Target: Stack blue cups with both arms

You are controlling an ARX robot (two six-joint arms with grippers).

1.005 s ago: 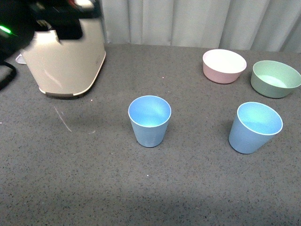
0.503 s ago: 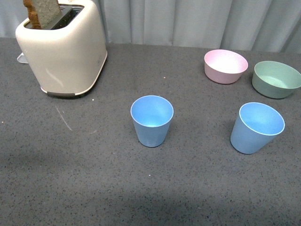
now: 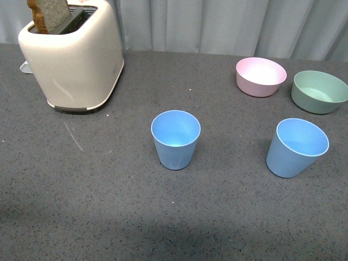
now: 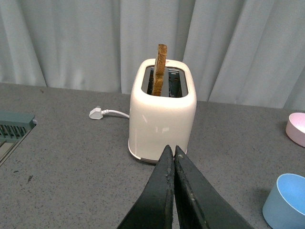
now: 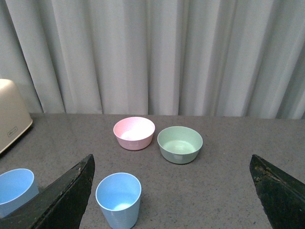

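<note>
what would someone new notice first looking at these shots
Two upright blue cups stand apart on the grey table: the middle cup and the right cup, with a pink bowl and a green bowl behind the right one. At the far left a cream toaster holds a raised slice of bread. The left pincer is shut, pointing toward the toaster.

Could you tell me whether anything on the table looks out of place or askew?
Nothing is tipped or spilled: the middle light blue plastic cup and the right light blue plastic cup stand upright, apart. One oddity: the white plug of the cream toaster lies loose on the grey table.
</note>
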